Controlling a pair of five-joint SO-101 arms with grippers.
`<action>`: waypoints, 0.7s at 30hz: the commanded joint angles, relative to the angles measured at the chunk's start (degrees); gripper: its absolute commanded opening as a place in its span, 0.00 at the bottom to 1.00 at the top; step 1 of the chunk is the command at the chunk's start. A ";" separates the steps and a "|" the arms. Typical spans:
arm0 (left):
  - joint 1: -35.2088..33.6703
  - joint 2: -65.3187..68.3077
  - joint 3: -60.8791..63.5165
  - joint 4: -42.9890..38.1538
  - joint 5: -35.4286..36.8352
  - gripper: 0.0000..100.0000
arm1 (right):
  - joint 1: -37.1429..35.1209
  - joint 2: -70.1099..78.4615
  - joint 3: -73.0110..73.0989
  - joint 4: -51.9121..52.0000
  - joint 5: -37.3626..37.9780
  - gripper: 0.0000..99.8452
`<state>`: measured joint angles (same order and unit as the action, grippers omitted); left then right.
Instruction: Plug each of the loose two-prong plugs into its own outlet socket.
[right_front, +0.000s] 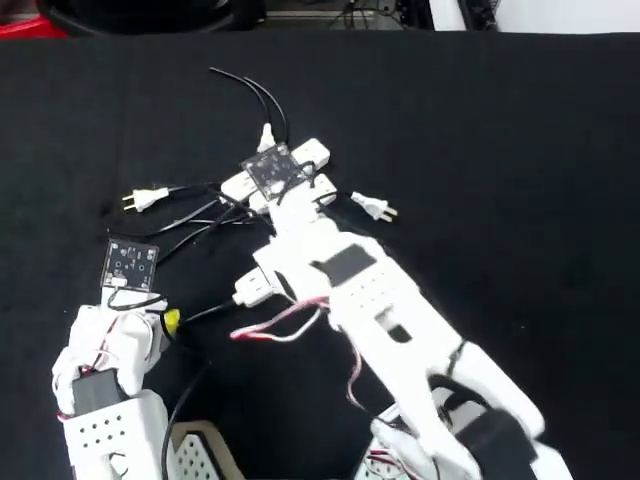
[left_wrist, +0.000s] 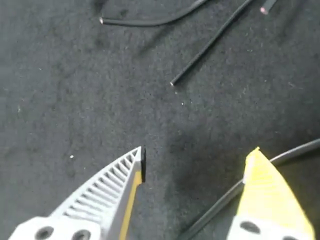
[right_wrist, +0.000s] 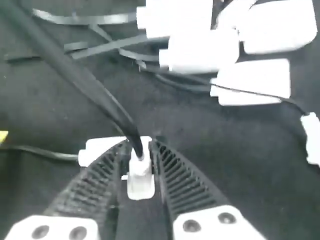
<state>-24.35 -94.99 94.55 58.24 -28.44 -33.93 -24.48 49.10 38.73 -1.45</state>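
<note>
- Grip first: your right claw is pinched almost fully closed on a white plug. Its black cord leads out past the fingertips. Holding it by the body should stop it twisting when you push. The prongs are hidden, so check which way they face.
- A white piece lies on the worktop just beside those fingertips. You cannot tell from here whether it is a socket.
- The cluster of sockets sits near the middle of the worktop, just beyond your right arm, with cords bunched around it. That tangle likely limits how freely the held plug can travel.
- Two loose plugs lie prongs out, well apart, on either side of the cluster: the left plug and the right plug.
- Your left claw is wide open and holds nothing. It hangs low over bare cloth, and a cord passes beside its yellow finger. From there it looks ready to steady a socket or take the left plug.
</note>
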 joint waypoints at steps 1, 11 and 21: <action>0.04 -0.44 -0.31 0.18 -0.62 0.31 | -0.97 -4.09 6.99 -10.46 0.18 0.01; 0.04 -0.44 -0.31 0.18 -0.62 0.31 | -0.97 -1.36 22.90 -35.43 0.44 0.01; 0.92 -0.44 -0.22 0.18 -0.62 0.31 | -0.97 -5.05 17.54 -26.20 0.26 0.01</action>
<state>-24.35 -94.99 94.55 58.24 -28.44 -34.02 -26.33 72.04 5.58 -1.45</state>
